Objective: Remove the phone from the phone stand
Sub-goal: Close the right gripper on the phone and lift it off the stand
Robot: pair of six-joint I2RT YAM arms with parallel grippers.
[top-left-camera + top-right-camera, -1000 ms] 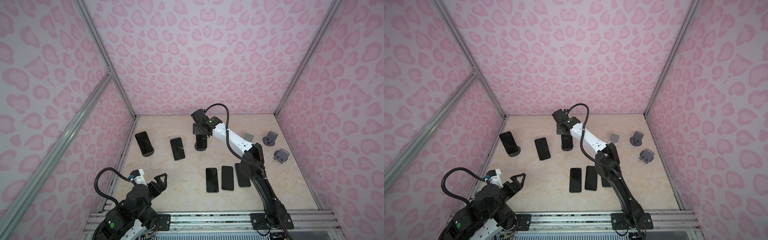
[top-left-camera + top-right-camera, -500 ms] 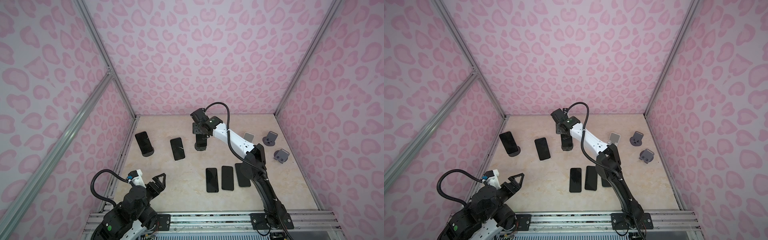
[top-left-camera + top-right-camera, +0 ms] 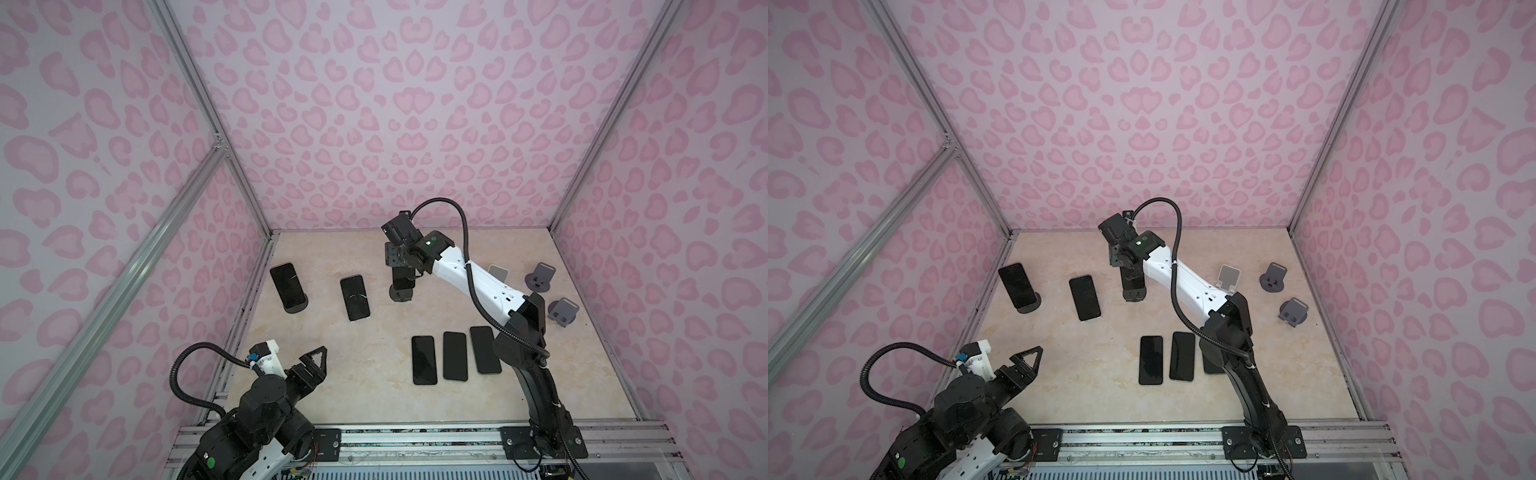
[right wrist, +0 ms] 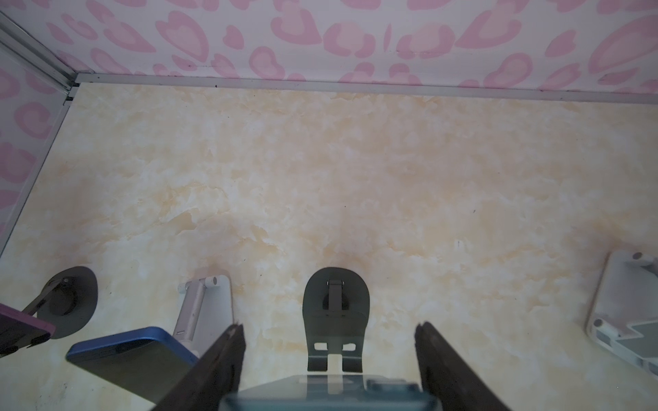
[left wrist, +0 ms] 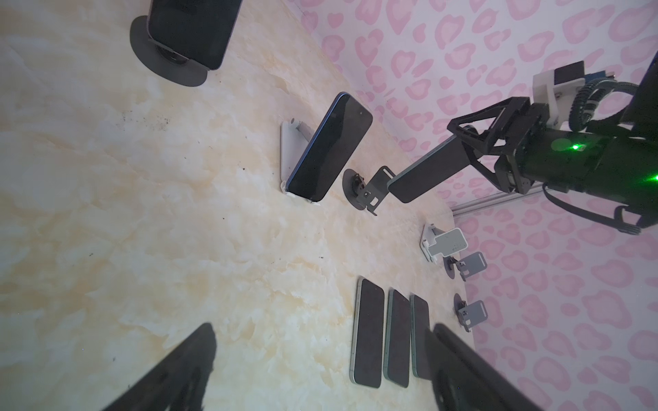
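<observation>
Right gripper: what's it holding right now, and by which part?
The right gripper holds the phone by its upper end, jaws on its two long edges.

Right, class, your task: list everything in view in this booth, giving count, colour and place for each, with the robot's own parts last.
flat phones: three, dark screens, side by side on the table, near middle
propped phones: two, one dark on a grey disc stand far left, one blue-edged on a white folding stand beside it
held phone: one, dark, just clear of its dark round stand, far middle
empty stands: three, one white, two grey, far right
table: one, cream marble
walls: three, pink heart print, around the table
left pincer: one, black, open, empty, near left
right pincer: one, black, closed on the held phone
</observation>
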